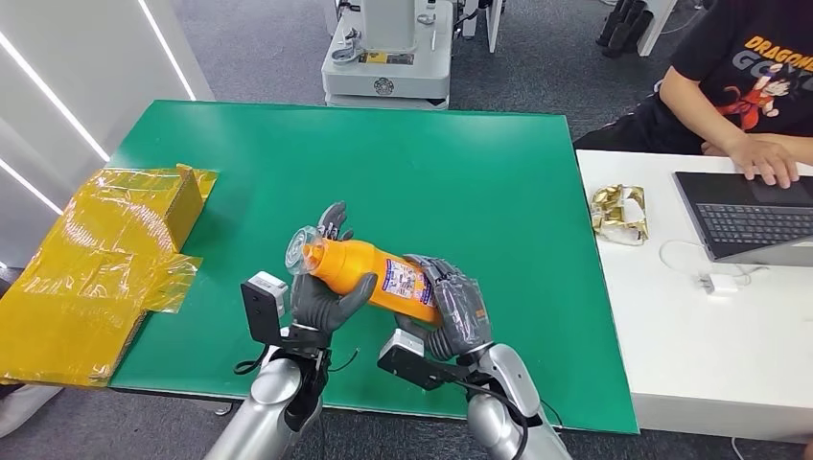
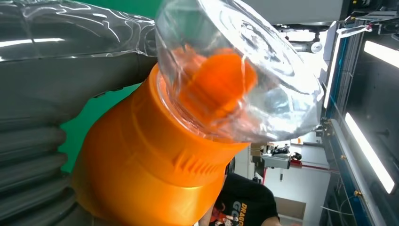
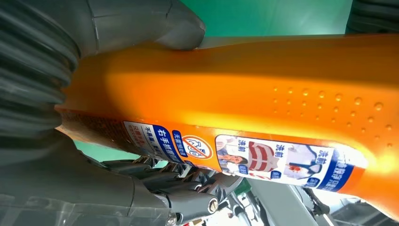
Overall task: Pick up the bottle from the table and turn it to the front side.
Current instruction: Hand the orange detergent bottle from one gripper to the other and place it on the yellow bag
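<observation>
Item: orange plastic bottle with clear cap (image 1: 369, 273), lifted off the green counter (image 1: 499, 172), lying sideways. My left hand (image 1: 321, 292) fingers clamp its neck end, my right hand (image 1: 455, 311) fingers its base, likely so both can roll the label frontward.

Light's bright and even from overhead, barely any shadow on the green worktop (image 1: 431, 163) past my hands. Glare streaks run along the orange bottle (image 3: 244, 89) right by my right hand (image 1: 458, 309). Near my left hand (image 1: 324, 295) the clear cap (image 2: 244, 70) is soft and blurry, and ceiling strip lights (image 2: 371, 155) beyond it blow out white.
</observation>
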Motion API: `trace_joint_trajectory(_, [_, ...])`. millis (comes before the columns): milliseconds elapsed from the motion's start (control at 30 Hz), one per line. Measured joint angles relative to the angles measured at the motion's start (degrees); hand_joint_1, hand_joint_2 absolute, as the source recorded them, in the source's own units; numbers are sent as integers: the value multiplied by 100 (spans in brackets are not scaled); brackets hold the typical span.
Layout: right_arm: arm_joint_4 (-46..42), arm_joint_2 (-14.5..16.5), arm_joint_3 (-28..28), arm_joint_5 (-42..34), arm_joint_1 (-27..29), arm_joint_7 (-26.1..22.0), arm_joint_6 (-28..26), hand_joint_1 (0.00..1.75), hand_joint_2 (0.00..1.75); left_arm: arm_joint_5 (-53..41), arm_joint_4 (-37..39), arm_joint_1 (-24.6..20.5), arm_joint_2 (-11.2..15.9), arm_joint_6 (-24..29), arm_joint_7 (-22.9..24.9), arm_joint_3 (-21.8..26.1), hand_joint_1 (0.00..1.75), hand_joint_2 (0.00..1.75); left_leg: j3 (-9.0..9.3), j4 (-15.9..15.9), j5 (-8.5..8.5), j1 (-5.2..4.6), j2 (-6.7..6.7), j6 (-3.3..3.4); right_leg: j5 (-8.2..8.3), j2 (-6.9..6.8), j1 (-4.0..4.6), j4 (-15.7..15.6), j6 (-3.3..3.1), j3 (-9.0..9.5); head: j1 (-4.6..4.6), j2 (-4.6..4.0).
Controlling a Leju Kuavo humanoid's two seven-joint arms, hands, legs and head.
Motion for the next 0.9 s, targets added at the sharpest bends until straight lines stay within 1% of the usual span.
trace_joint_trajectory(200, [144, 0, 15, -37, -67, 16, 105, 175, 175, 50, 72, -18, -4, -197, 4, 0, 175, 175, 0, 0, 0, 0, 0, 0, 0, 1, 0, 0, 0, -1, -1, 0])
trace_joint_trajectory(633, [251, 0, 84, -45, -106, 48, 191, 175, 175, 63, 142, -45, 2, -201, -26, 0, 175, 175, -1, 0, 0, 0, 0, 0, 0, 1, 0, 0, 0, -1, -1, 0])
trace_joint_trajectory(667, [255, 0, 87, -45, -112, 55, 189, 172, 175, 63, 142, -45, 2, -200, -30, 0, 175, 175, -1, 0, 0, 0, 0, 0, 0, 1, 0, 0, 0, -1, 0, 0])
trace_joint_trajectory(800, [270, 2, 113, -83, -140, 92, 219, 0, 175, 61, 142, -48, 2, -179, -52, 0, 175, 175, -1, 0, 0, 0, 0, 0, 0, 0, 0, 0, 0, -1, -1, 0])
trace_joint_trajectory(900, [275, 7, 135, -125, -153, 128, 215, 0, 175, 55, 140, -51, 2, -131, -56, 0, 175, 175, -1, 0, 0, 0, 0, 0, 0, 0, 0, 0, 0, -1, 0, 0])
